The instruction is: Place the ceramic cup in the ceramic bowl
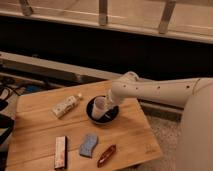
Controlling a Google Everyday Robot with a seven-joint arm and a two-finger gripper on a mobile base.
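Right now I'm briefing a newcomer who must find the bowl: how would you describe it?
On the wooden table, look near the middle, where the white arm reaches in from the right and its gripper sits at the white cup. The bowl lies under that cup: round, shallow and glossy black, unlike the pale box to its left or the blue pad in front.
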